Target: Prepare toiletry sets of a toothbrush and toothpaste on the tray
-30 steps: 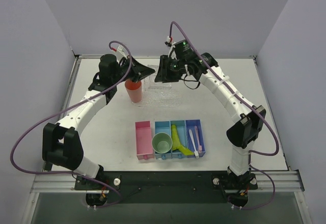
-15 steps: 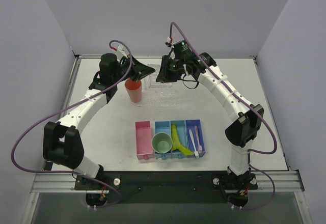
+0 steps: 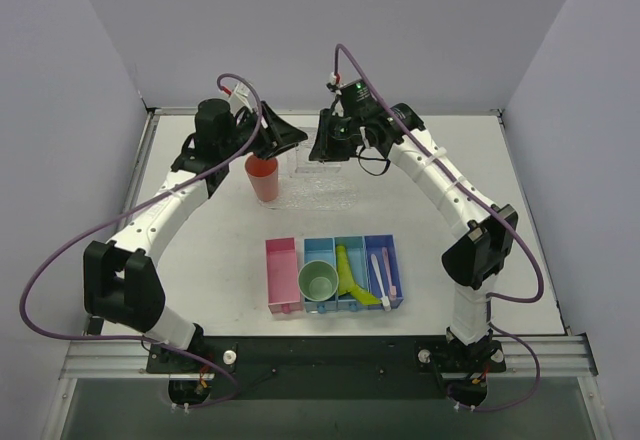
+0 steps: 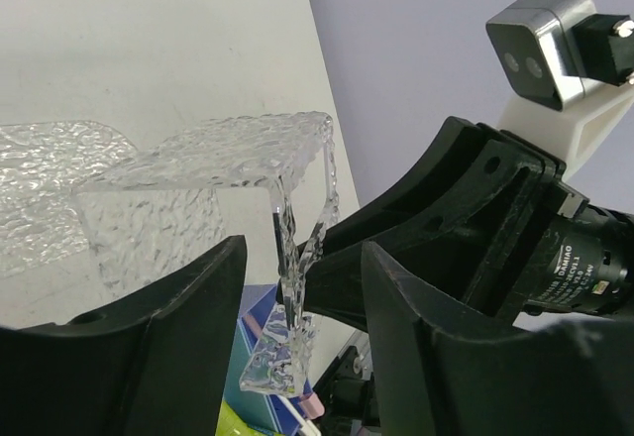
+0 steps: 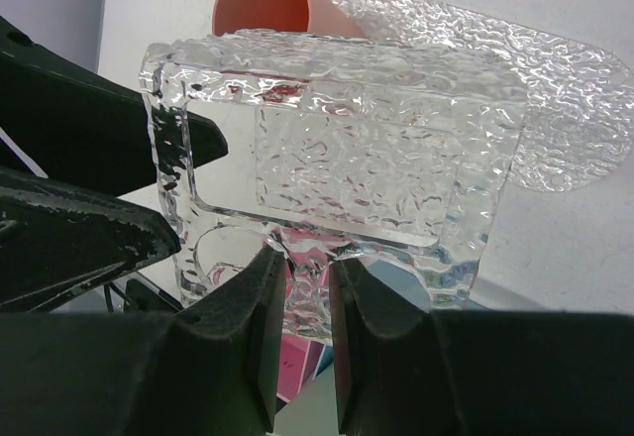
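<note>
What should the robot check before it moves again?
1. Grip: the right gripper is shut on the clear rack: ok.
2. Release: the left gripper is open, with a finger on either side of the rack's edge and not pinching it: ok.
3. Rack resting on the table: not ok.
4. The orange cup is upright next to the rack: ok.
5. Sets on the tray: not ok. The toothbrushes and toothpaste tubes lie in the bins.
</note>
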Motion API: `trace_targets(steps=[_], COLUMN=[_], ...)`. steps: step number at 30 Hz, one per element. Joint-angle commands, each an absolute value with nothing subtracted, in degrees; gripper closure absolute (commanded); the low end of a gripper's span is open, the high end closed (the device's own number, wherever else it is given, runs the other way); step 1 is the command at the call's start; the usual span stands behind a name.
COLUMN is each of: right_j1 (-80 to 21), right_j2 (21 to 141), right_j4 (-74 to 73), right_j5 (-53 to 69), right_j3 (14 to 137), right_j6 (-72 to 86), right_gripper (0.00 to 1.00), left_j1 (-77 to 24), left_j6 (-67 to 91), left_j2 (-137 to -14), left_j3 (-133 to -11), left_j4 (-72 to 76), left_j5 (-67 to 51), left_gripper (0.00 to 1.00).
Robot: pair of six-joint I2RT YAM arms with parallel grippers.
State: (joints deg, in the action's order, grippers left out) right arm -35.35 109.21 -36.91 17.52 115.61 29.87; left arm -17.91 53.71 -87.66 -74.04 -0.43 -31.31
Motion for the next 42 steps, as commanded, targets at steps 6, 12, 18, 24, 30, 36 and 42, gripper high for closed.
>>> trace_targets(steps=[6,12,18,24,30,36,42], right_j1=[-35.0,-34.2,-33.1,-33.3,-34.2,-35.2,-36.1], right_j2=[106.0,105.7,108.4,113.9,118.2,121.7,125.1], right_j4=[-35.1,-33.7,-31.7,-31.5,-31.5,-31.6,-33.0], right_j5=[13.5,11.8,12.3,14.6,13.5,11.8,9.9], right_j3=[113.8,109.4,107.1,108.5,109.9,112.5,115.7], right_j6=[31.6,33.4,36.3,38.4,40.0,41.0,41.4], right_gripper=[1.0,1.0,1.0,1.0,1.0,1.0,1.0], left_j1=[-17.5,-17.0,-11.4,-8.8,-8.6,-8.7,-9.1], left_j6=[45.6,39.0,35.5,31.2,27.4,24.6,22.3], left_j2=[-84.7,-79.9,-70.9,-64.5,-62.4,-62.0,-62.2], left_j3=[-79.6,-79.5,-73.4,-69.8,-68.9,-68.6,-68.6], left_j4=[-8.2,-13.5,-21.8,-29.2,-33.7,-35.0,-35.8], left_j5=[-27.7,-21.3,-14.9,-7.6,-3.4,-1.4,-0.4], left_gripper=[0.31,0.3,0.27,0.24,0.21,0.18,0.17])
